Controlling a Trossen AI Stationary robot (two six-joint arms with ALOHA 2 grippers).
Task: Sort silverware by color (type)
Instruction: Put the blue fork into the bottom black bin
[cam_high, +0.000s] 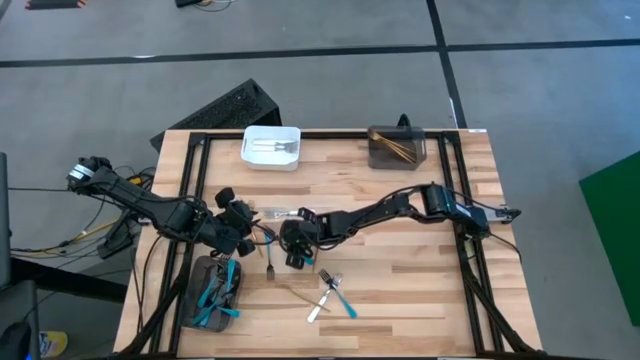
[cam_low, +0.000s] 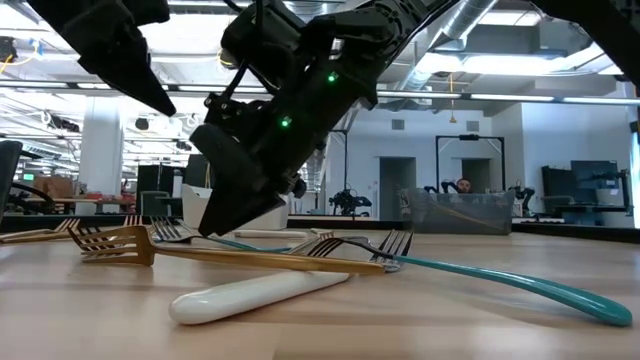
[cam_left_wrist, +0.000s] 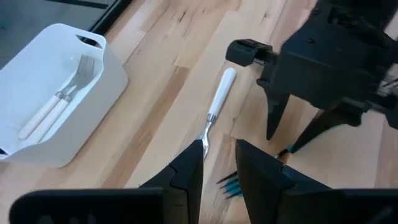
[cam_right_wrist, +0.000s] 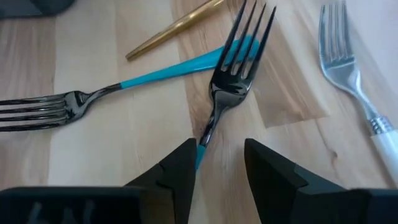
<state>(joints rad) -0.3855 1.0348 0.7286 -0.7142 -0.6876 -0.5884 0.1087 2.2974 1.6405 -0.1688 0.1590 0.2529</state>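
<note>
My right gripper (cam_right_wrist: 219, 155) is open and slants down at a dark-tined fork with a blue handle (cam_right_wrist: 233, 74), which lies on the wood. Its fingers stand on either side of the handle. This fork lies across a second blue-handled fork (cam_right_wrist: 93, 93). A white-handled silver fork (cam_left_wrist: 219, 102) lies just beyond my open left gripper (cam_left_wrist: 219, 152), which hovers over its tines with nothing between the fingers. In the high view the two grippers stand close together at mid-table, left (cam_high: 248, 238) and right (cam_high: 296, 252). My right gripper has the fork's blue handle (cam_right_wrist: 200, 148) running in behind one fingertip (cam_right_wrist: 186, 162). Whether the finger touches it I cannot tell. The fork lies flat on the table, and the fingers come at it along its length, slanting down.
A white bin (cam_high: 272, 147) with white-handled forks and a dark grey bin (cam_high: 397, 148) with gold pieces stand at the far edge. A dark bin (cam_high: 214, 292) with blue-handled pieces stands near left. Loose silverware (cam_high: 330, 296) lies toward the near edge: a gold fork (cam_low: 200, 250), a white handle (cam_low: 255, 295) and a teal handle (cam_low: 510, 282).
</note>
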